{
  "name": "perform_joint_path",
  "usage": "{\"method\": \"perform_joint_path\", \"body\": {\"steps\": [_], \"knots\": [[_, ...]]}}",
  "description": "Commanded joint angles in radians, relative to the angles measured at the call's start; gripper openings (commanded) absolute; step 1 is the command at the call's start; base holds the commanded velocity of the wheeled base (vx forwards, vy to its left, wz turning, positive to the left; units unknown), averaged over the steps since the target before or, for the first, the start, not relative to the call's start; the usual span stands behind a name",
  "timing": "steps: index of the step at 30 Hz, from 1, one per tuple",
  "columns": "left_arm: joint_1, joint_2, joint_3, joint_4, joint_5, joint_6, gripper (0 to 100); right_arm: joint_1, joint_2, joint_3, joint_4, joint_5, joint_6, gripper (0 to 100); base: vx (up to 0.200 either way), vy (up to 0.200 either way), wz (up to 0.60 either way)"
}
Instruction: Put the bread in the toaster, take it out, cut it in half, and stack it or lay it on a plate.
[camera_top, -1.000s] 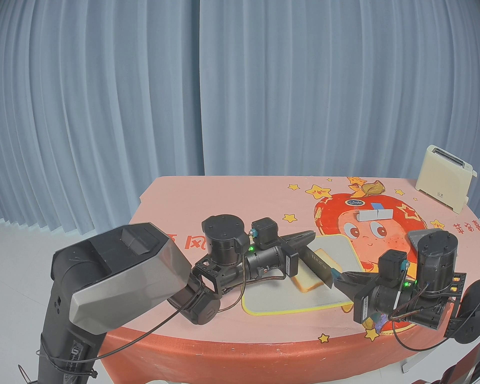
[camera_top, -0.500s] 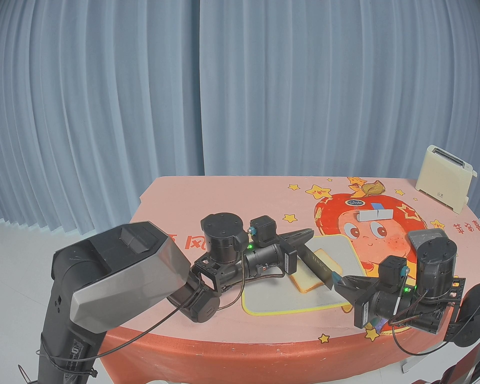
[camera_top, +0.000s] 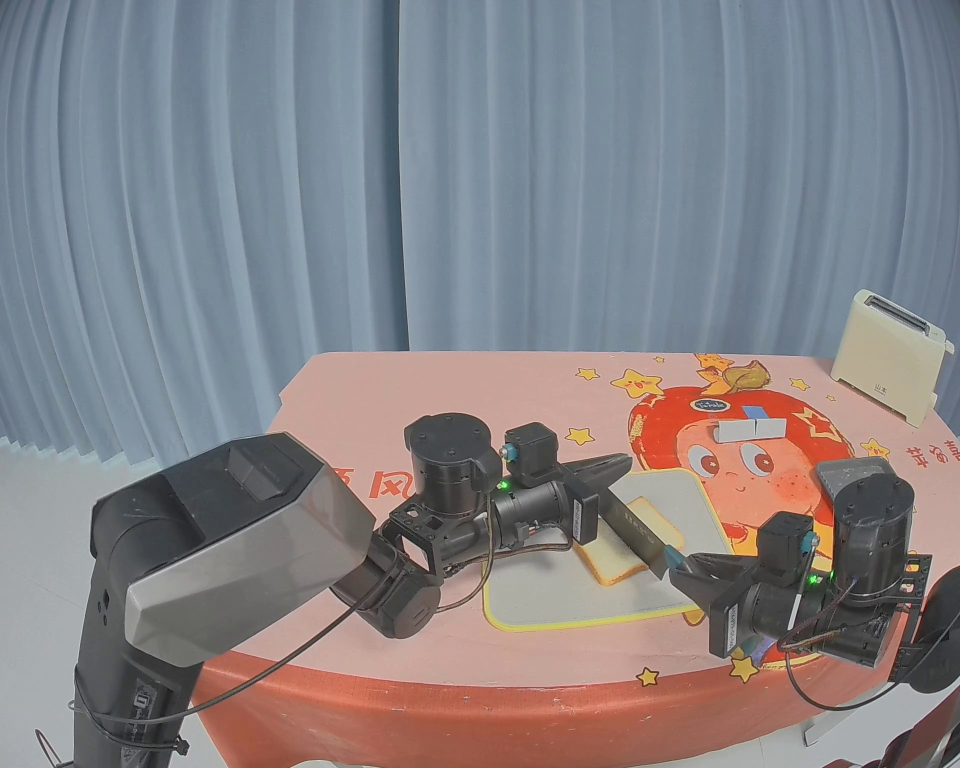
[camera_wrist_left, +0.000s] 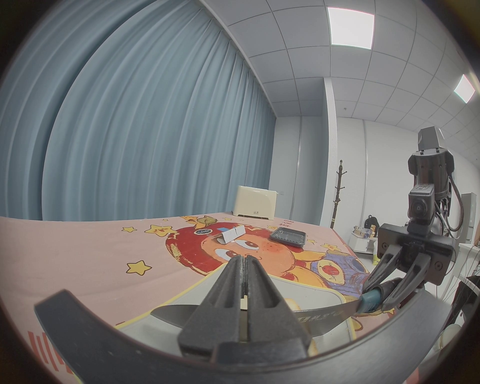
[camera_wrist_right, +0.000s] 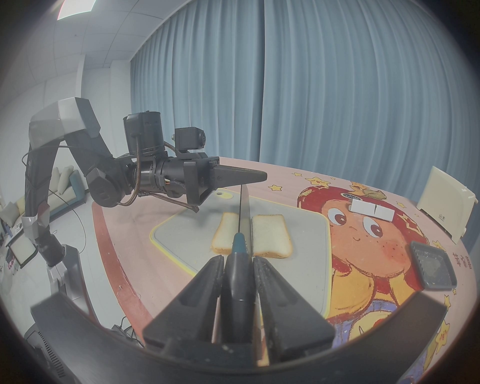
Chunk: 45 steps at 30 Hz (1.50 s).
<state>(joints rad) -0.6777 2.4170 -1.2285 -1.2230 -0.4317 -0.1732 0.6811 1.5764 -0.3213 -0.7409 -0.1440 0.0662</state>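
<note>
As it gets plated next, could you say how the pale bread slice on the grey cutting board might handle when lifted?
The pale bread slice looks thin and soft: probably light, apt to sag or crush if pinched. Flat on the grey cutting board, it should slide, not roll. The steel knife crosses its middle, so it may part in two.

Curtain (camera_top: 400, 170): blue-grey, pleated, floor-length, spanning the far side behind the table (camera_top: 400, 400). Floor (camera_top: 40, 560): pale, smooth, at left. Ceiling (camera_wrist_left: 300, 55): white grid tiles, with lit light panels (camera_wrist_left: 351, 27). Wall (camera_wrist_left: 380, 170): white, at right. Coat stand (camera_wrist_left: 339, 190): dark, slim, against that wall
</note>
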Motion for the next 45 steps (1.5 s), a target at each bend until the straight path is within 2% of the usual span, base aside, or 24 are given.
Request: {"method": "perform_joint_path", "body": {"steps": [1,18,30,31,43,44,45], "knots": [[0.003,0.008,0.000,-0.007,0.001,0.000,0,0.000,-0.001,-0.012,-0.006,0.001,0.001,0,0.000,0.000,0.00],[0.003,0.016,-0.014,-0.009,-0.001,0.000,0,0.003,0.004,-0.036,-0.006,0.001,0.012,0,0.000,0.000,0.00],[0.006,-0.136,0.018,-0.004,0.014,0.000,0,-0.009,0.002,-0.019,-0.005,-0.003,0.011,0,0.000,0.000,0.00],[0.006,-0.164,0.030,-0.003,0.030,0.000,0,-0.009,-0.001,-0.019,-0.005,-0.005,0.011,0,0.000,0.000,0.00],[0.030,-0.352,0.228,-0.004,0.056,0.009,0,-0.028,-0.016,-0.022,-0.005,-0.020,0.009,0,0.000,0.000,0.00],[0.032,-0.380,0.258,-0.006,0.076,0.009,0,-0.028,-0.019,-0.024,-0.005,-0.019,0.009,0,0.000,0.000,0.00],[0.032,-0.380,0.258,-0.006,0.076,0.009,0,-0.028,-0.019,-0.024,-0.005,-0.019,0.009,0,0.000,0.000,0.00]]}}
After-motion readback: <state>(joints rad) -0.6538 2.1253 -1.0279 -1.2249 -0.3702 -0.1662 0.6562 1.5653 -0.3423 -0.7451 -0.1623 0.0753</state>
